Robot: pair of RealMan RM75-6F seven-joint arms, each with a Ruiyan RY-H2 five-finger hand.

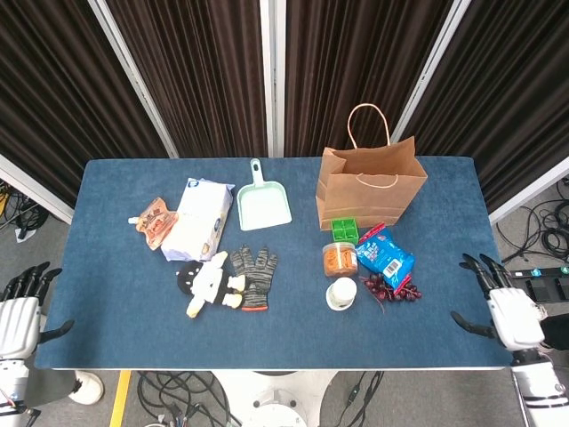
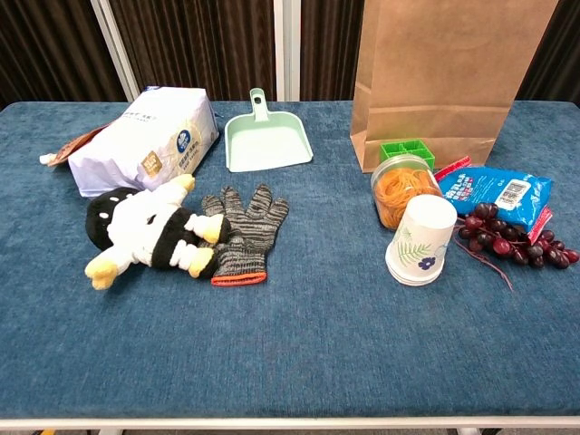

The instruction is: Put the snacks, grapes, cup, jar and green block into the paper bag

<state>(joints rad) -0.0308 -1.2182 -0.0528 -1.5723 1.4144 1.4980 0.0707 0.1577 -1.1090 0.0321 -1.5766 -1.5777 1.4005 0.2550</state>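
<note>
The brown paper bag [image 1: 369,189] [image 2: 444,77] stands upright and open at the back right of the table. In front of it sit a green block [image 1: 344,229] [image 2: 407,150], a clear jar [image 1: 339,259] [image 2: 404,190] with orange contents, a blue snack packet [image 1: 386,252] [image 2: 494,189], dark grapes [image 1: 393,288] [image 2: 510,237] and a white paper cup [image 1: 341,294] [image 2: 420,241] standing upside down. My right hand [image 1: 507,313] is open just off the table's right edge, level with the grapes. My left hand [image 1: 18,316] hangs open off the left edge. Neither hand shows in the chest view.
On the left half lie a white tissue pack [image 1: 201,218], an orange pouch [image 1: 156,221], a plush penguin [image 1: 206,282], a grey knit glove [image 1: 253,276] and a mint dustpan [image 1: 262,202]. Dark curtains close off the back.
</note>
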